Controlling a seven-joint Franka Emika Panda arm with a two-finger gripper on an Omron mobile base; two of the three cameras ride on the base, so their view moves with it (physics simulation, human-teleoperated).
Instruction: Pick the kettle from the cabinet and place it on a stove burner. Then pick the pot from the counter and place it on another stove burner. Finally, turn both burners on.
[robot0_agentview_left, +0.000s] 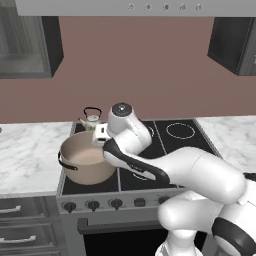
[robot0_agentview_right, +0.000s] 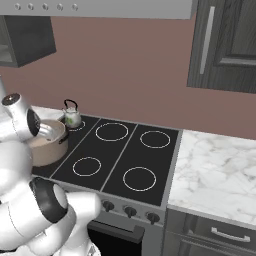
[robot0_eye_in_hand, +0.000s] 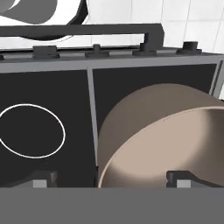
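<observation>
Pot (robot0_agentview_left: 88, 157) on the cooktop's (robot0_agentview_right: 120, 155) front-left burner, near its front edge; fingers (robot0_eye_in_hand: 39, 179) spread apart above the rim. Kettle (robot0_agentview_left: 92, 120) stands just behind; right-hand burners bare.

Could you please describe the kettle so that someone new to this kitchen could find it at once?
Look at the black cooktop and go to its far left corner by the wall. The kettle stands there, just behind the big tan pot; it is small, white, floral, with a thin black arched handle.

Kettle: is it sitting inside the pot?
No. In the left base view the kettle stands on the cooktop behind the pot, at the back-left corner.
</observation>
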